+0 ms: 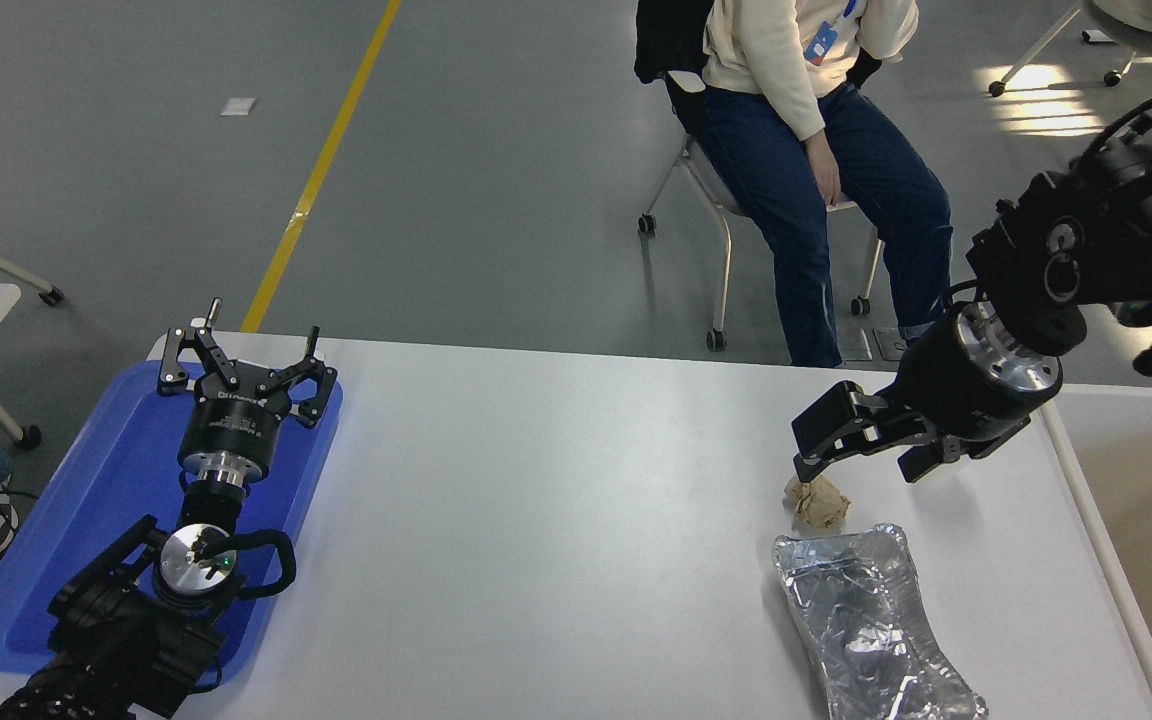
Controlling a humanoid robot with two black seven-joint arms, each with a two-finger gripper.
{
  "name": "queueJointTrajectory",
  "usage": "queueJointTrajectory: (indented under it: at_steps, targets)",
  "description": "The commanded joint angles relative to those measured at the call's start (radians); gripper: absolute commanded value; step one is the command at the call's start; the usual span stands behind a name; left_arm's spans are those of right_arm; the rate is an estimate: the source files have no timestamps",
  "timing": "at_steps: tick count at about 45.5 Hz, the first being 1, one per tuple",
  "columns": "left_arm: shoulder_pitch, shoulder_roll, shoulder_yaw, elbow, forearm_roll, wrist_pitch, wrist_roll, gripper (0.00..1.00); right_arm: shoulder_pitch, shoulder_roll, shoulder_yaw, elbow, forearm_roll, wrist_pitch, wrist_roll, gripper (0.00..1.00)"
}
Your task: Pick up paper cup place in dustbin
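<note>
i had the right gripper [851,455] hanging over the far right part of the white table [556,520], fingers apart w/ nothing between them. its lower fingertip overlapped the crumpled tan paper wad [817,501] in view; couldn't tell if it touched. just in front of the wad lay the crumpled silver foil tray [871,625], running toward the table's near edge. i couldn't find the paper cup anywhere in view. the dustbin [1141,480] showed at the right edge beside the table, white rim and beige inside, well right of the gripper. left gripper [241,375] was parked at lower left over the blue tray [86,520], fingers spread wide, empty. a person [816,150] sat on a chair beyond the table's far side.
</note>
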Motion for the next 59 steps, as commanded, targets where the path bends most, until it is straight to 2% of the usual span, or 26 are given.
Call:
queueJointTrajectory:
  at_steps: [1,12,25,33,53,59]
  targets:
    - [0.001,0.002,-0.002,0.000,0.000,0.000,0.000,1.00,0.053,0.045,-0.051,0.010,0.057,0.005,0.003,1.00]
    - [0.001,0.002,-0.002,0.000,-0.001,0.000,0.000,1.00,0.048,-0.023,-0.100,0.021,0.012,0.000,0.011,1.00]
    - [0.000,0.000,-0.002,0.000,-0.001,0.000,0.000,1.00,-0.048,-0.188,-0.103,-0.001,-0.193,-0.058,0.013,1.00]
    - [0.000,0.000,-0.002,0.000,-0.001,0.000,0.000,1.00,-0.131,-0.263,-0.083,-0.106,-0.311,-0.078,0.011,1.00]
    - [0.000,-0.001,0.000,0.000,-0.003,0.001,-0.001,1.00,-0.502,-0.257,0.142,-0.582,-0.316,-0.075,0.005,1.00]
    - [0.000,-0.001,0.000,0.000,-0.003,0.001,-0.001,1.00,-0.634,-0.219,0.196,-0.744,-0.367,-0.095,0.006,1.00]
